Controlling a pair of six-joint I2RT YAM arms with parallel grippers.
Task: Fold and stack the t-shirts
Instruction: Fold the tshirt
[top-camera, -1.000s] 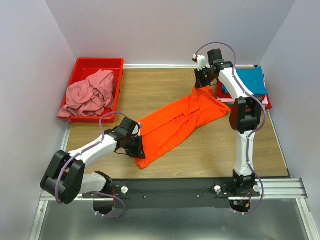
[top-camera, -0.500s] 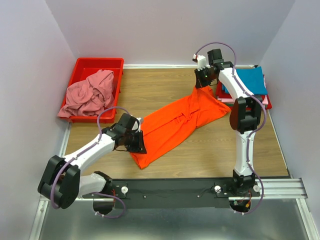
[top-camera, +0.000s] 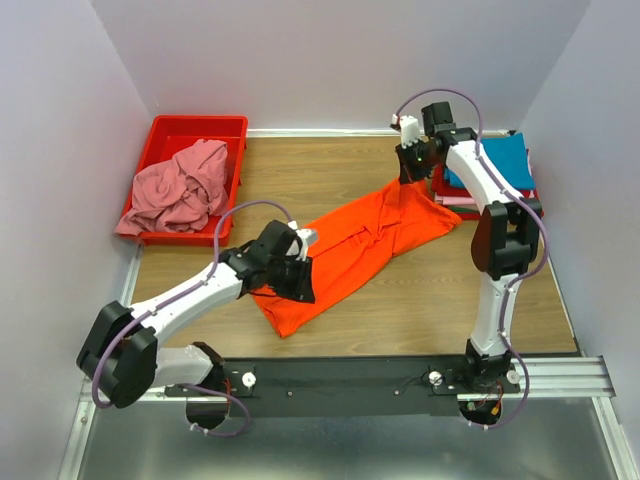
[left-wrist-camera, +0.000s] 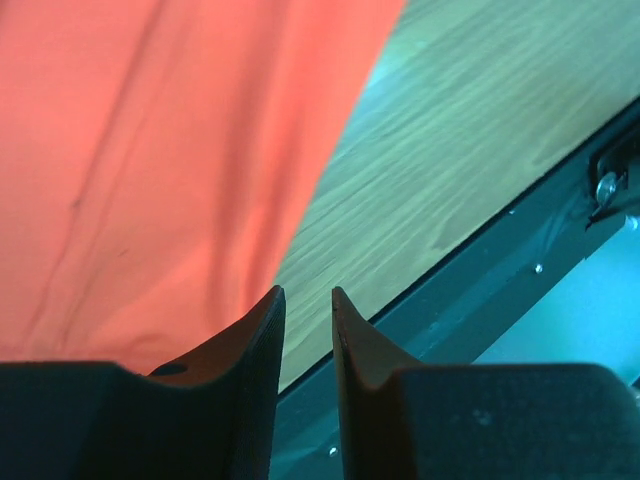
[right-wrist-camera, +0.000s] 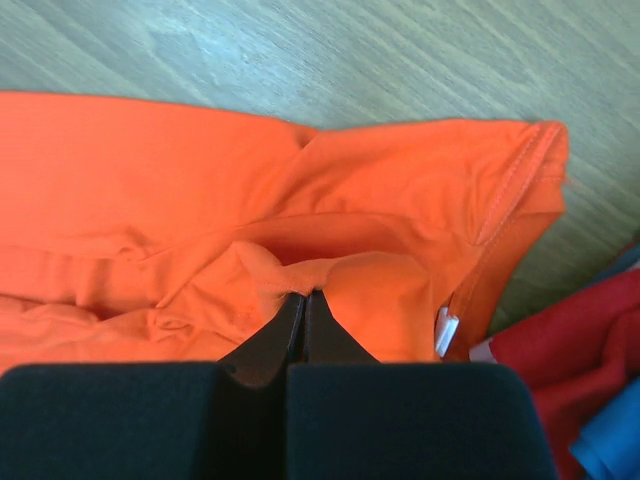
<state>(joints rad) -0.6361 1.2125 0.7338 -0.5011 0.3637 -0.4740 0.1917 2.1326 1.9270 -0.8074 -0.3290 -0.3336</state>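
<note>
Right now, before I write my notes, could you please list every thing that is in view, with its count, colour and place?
orange t-shirt: one, bright orange, lying diagonally across the middle of the table
pink t-shirt: one, dusty pink, crumpled in the bin, hanging over its near rim
teal t-shirt: one, teal blue, on top of the stack at the far right
red t-shirt: one, red, in that stack, only an edge showing
pale pink t-shirt: one, pale pink, a thin edge in the stack
bin: one, red, far left corner
table: one, brown wood
left gripper: black, slightly open, empty, at the orange t-shirt's near end
right gripper: black, shut on a fold at its far end
</note>
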